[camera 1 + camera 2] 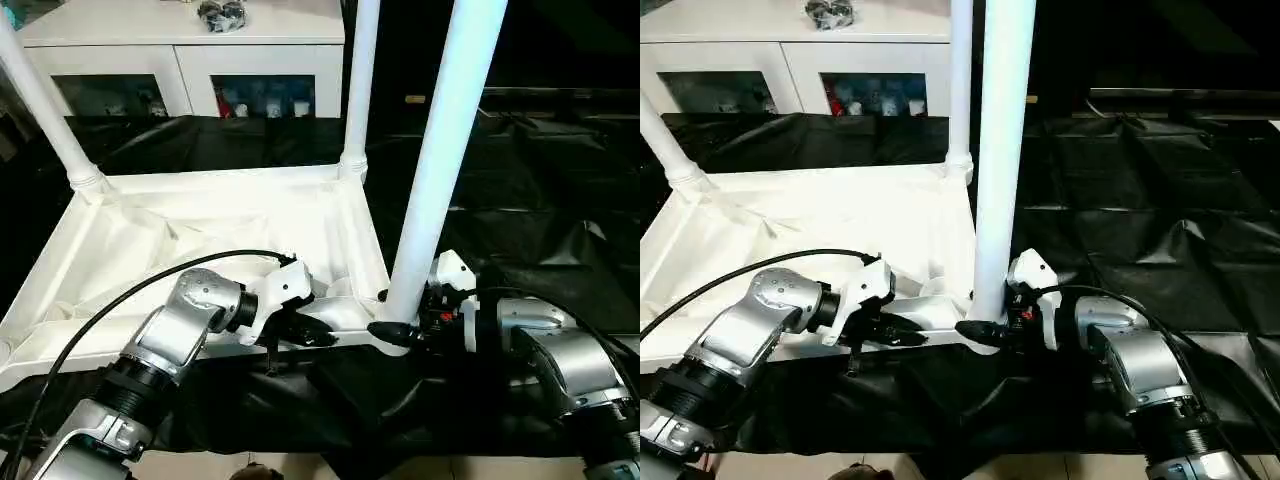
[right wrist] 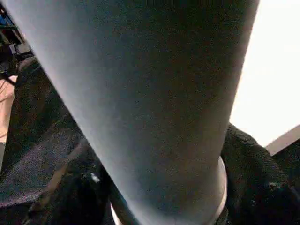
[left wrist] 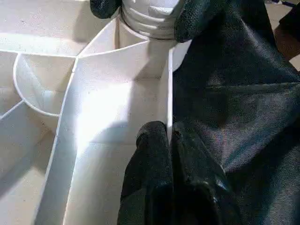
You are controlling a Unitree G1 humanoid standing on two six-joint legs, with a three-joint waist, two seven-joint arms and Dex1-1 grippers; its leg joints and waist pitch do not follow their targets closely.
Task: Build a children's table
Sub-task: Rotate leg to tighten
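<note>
Tabletop [image 1: 200, 225] lies upside down on black sheet [image 1: 520, 190], three legs upright in corner sockets. We pinch near rim with left tool [image 1: 318, 337]; right tool [image 1: 395, 333] clamps near leg [image 1: 440, 160] at base. We judge plastic light, stiff, slick: grip low.

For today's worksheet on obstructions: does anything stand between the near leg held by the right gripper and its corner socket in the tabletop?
Nothing visible. The near leg already stands at the tabletop corner, right gripper around its base.

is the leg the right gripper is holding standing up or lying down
Standing up. The leg rises nearly vertical from the tabletop's near corner, with the right gripper clamped round its base.
</note>
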